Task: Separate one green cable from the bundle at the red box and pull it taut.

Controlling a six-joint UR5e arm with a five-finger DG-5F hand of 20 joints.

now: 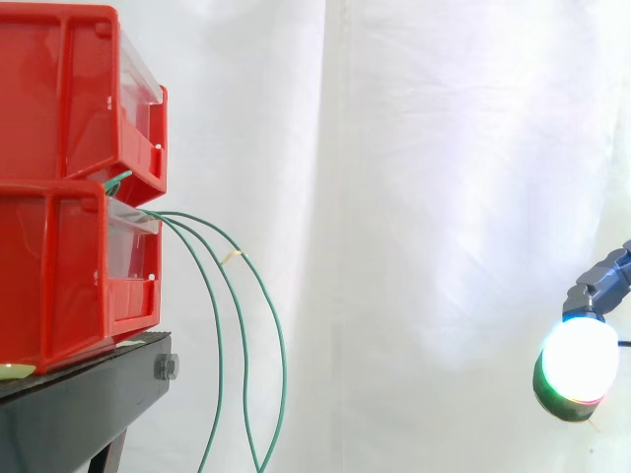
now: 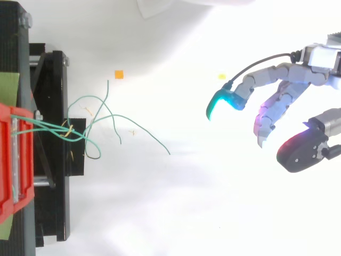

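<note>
Two red bins point(image 1: 69, 187) are stacked on a black stand point(image 1: 89, 399) at the left. Green cables point(image 1: 222, 296) come out from between the bins and hang down in arcs. From above, the green cables point(image 2: 93, 125) spread loosely from the red bin point(image 2: 13, 160) across the white floor, their ends lying free. My hand point(image 2: 290, 98) is far to the right of the cables, with fingers spread and slightly bent, holding nothing. In the side view a glowing fingertip point(image 1: 580, 360) of the hand shows at the lower right.
A white curtain point(image 1: 414, 197) hangs behind the work. A small orange square point(image 2: 119, 74) and a yellow scrap point(image 2: 222, 77) lie on the white floor. A wide bare stretch separates the cables from the hand.
</note>
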